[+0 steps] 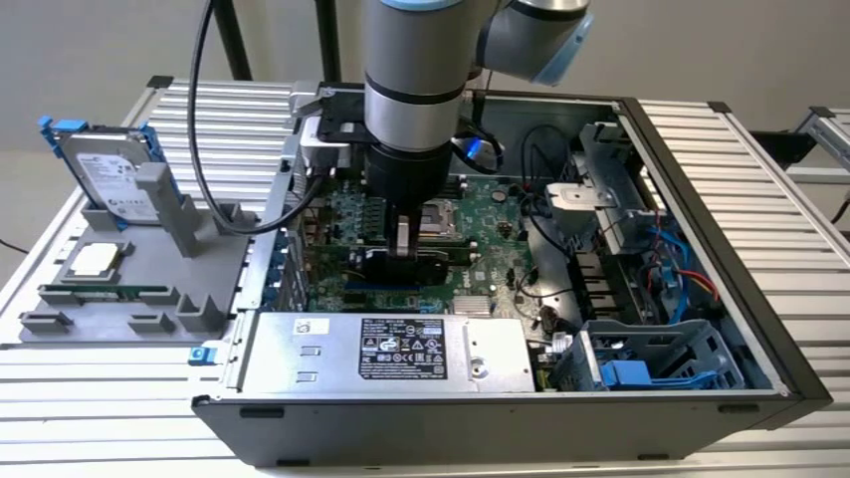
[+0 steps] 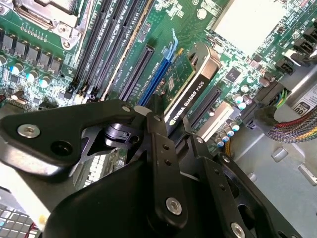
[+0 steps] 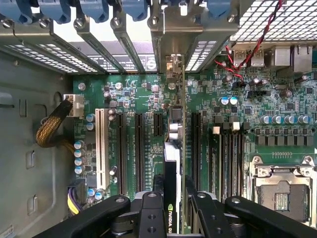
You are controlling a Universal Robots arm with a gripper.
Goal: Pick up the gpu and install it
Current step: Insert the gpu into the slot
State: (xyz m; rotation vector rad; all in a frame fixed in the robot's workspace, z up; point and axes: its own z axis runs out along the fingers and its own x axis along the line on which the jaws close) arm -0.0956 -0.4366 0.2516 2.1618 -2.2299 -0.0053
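The setting was a robotics lab or assembly test cell. A counter (image 1: 743, 149) of ribbed aluminium profiles carried an opened computer case (image 1: 531, 418) with its motherboard (image 1: 499, 264) exposed. Beside it stood a grey parts fixture (image 1: 133, 289) holding a hard drive (image 1: 113, 174).

- The gripper (image 2: 166, 130) is clamped on the gpu (image 2: 190, 91), its black cooler edge up.
- The gpu stands on edge over the motherboard (image 2: 44, 64), just beside a blue expansion slot (image 2: 157, 67).
- Colored cable bundle (image 2: 297, 126) nearby.
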